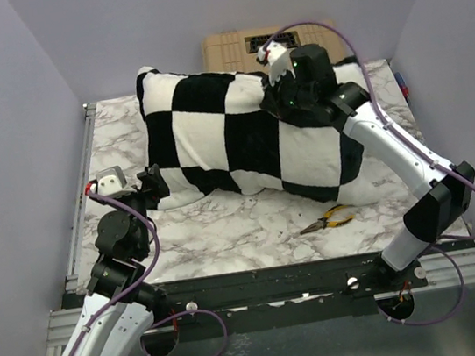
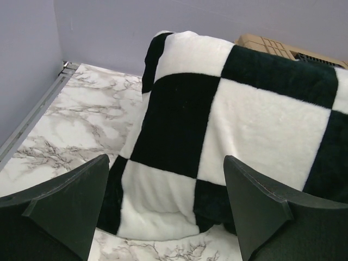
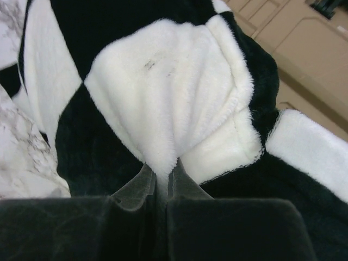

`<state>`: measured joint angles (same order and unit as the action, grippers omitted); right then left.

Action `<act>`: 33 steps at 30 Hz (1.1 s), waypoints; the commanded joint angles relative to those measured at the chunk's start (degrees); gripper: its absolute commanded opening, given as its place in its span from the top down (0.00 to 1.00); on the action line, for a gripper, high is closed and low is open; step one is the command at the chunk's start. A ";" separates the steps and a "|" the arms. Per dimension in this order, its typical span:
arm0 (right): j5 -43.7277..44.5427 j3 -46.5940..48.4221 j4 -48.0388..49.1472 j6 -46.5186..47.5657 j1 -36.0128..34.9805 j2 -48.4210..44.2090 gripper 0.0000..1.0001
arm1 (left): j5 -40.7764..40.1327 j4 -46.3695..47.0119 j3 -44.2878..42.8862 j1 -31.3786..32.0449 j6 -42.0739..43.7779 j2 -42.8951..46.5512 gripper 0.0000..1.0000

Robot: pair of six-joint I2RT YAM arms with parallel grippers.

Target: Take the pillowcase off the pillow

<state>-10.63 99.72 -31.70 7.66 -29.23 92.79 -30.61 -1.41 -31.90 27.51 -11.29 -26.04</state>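
Observation:
The black and white checkered pillowcase (image 1: 241,138) is held up plump by my right gripper over the middle of the marble table (image 1: 227,232). The pillow is hidden inside it. At the far upper edge, my right gripper (image 1: 274,93) is shut on a bunched white fold of the pillowcase (image 3: 168,98), which runs down between the right gripper's (image 3: 161,171) jaws. My left gripper (image 1: 152,185) stands open just off the cover's near left corner. In the left wrist view the pillowcase (image 2: 217,125) lies ahead of the left gripper (image 2: 166,157), with nothing between the fingers (image 2: 81,201).
A tan toolbox (image 1: 268,45) stands behind the pillowcase against the back wall; it also shows as the toolbox (image 2: 283,46) and the toolbox (image 3: 304,49). Pliers with yellow handles (image 1: 328,220) lie on the table in front of the cover. Grey walls close in the left, back and right sides.

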 commanded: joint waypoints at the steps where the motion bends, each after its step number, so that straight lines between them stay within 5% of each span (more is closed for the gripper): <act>1: 5.68 -6.65 12.14 3.36 -5.94 -4.94 0.99 | 1.14 0.02 0.01 0.35 0.53 0.34 0.13; 8: 9.46 -14.61 14.18 1.93 -9.09 -7.35 0.99 | 3.77 -2.22 -1.11 0.35 -3.93 -1.15 0.14; 17: 9.15 -12.53 13.32 1.52 -9.14 -7.75 0.99 | 23.80 -11.40 -4.00 0.40 -25.11 -13.35 0.18; 25: 7.23 -7.76 12.40 1.13 -9.13 -7.17 0.99 | 39.14 -1.67 0.74 1.22 -33.59 -22.80 0.21; 33: -2.07 -4.77 12.62 -1.46 -9.25 -8.82 0.99 | 33.08 18.93 7.33 9.12 -39.60 -31.83 0.25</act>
<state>-5.54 90.13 -25.80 7.99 -38.20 88.55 4.67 3.07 -26.59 32.71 -46.37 -53.76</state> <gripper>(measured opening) 0.054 0.764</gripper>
